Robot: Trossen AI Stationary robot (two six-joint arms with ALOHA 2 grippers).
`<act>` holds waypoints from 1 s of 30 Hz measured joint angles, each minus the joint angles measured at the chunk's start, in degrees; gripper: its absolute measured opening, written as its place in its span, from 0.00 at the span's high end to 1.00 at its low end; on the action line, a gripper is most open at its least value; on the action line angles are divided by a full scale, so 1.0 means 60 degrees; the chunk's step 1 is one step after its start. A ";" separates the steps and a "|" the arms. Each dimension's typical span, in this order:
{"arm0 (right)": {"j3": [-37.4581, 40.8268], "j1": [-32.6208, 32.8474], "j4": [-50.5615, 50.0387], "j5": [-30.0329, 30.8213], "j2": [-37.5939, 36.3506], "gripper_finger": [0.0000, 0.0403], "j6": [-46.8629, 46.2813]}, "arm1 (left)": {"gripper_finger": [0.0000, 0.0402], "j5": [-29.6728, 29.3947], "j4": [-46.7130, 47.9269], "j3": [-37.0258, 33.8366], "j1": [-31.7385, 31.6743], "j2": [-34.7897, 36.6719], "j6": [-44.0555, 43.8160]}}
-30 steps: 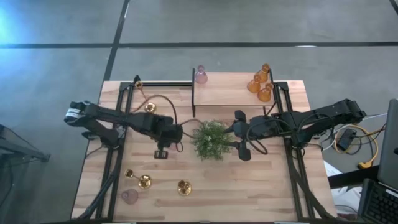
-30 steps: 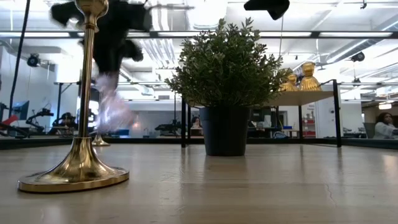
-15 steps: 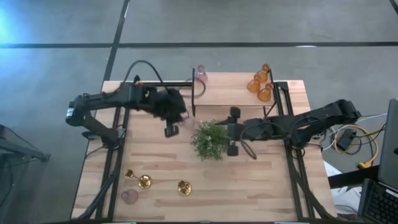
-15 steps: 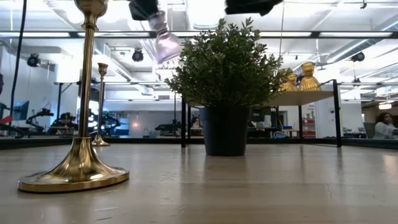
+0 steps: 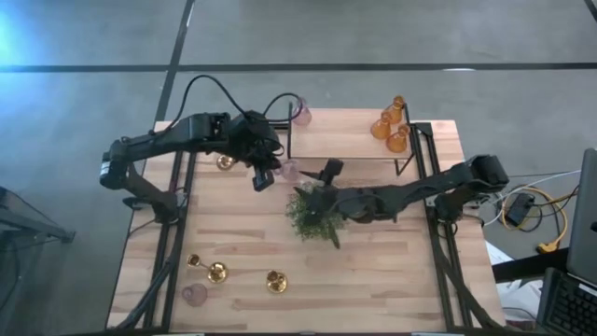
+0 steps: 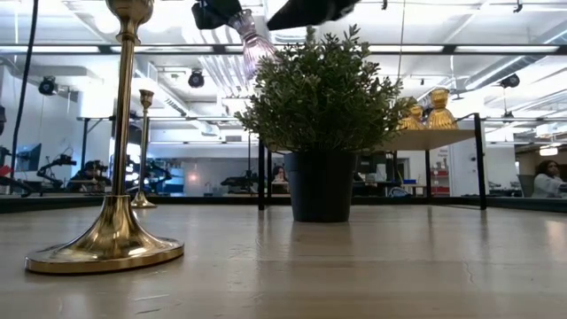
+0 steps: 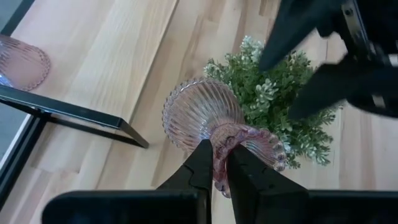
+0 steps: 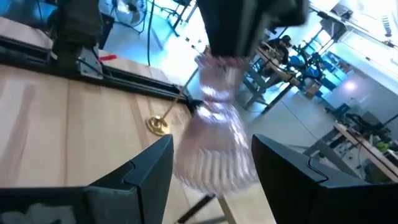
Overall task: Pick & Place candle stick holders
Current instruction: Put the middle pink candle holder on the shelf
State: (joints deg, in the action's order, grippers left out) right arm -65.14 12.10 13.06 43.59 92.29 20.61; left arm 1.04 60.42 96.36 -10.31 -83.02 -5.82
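Four cameras: one overhead, one at tabletop level, one on each wrist.
The high view looks straight down on the table [image 5: 373,280]; the low view skims its surface toward twelve o'clock, close to a brass holder [image 6: 115,177]. Both wrist views sit close to the pink holder [image 7: 211,121] and all four share it; three show the plant [image 5: 315,213].
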 joint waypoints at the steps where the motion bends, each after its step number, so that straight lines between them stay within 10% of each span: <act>1: -0.0254 0.0000 0.0018 0.0008 0.0215 0.48 0.0077 | 0.93 -0.0001 0.0001 0.0000 0.0000 -0.0004 0.0004; 30: -0.2172 -0.0654 -0.0215 0.0428 0.1778 0.61 -0.0239 | 0.93 0.0429 -0.0187 -0.0004 -0.0004 -0.0007 0.0146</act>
State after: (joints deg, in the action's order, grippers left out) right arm -78.18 8.17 11.77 46.16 102.96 19.18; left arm 3.62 59.30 96.33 -10.33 -83.07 -4.95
